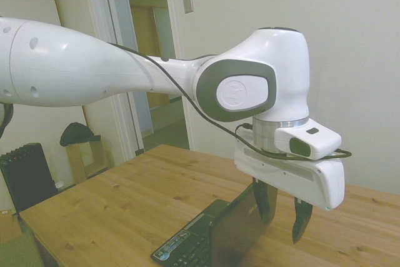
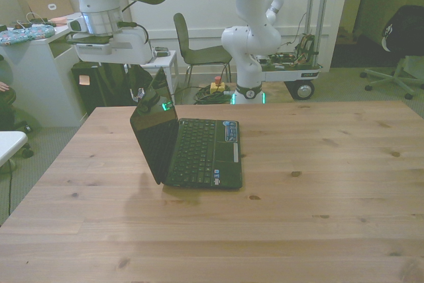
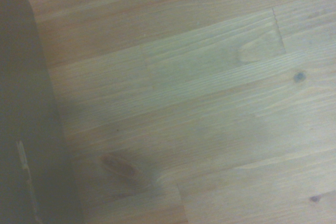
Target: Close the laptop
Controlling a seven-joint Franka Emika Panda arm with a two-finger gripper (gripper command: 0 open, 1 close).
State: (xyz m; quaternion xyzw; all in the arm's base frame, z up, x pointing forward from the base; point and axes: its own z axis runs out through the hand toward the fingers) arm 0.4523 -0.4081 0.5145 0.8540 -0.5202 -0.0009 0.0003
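The white Franka arm (image 1: 94,60) reaches in from the side view's left, wrist bent downward, its two-finger gripper (image 1: 284,214) pointing down with dark fingers (image 1: 302,218) spread apart

One laptop (image 2: 192,147) sits on one tabletop (image 2: 318,183). One end effector (image 1: 284,214) has two fingers (image 1: 302,217). Behind stand two chairs (image 2: 199,48) and one radiator (image 1: 25,176).

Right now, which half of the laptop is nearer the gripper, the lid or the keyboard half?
The lid: it stands raised, with the gripper at its top edge. The keyboard half lies flat on the table, lower down.
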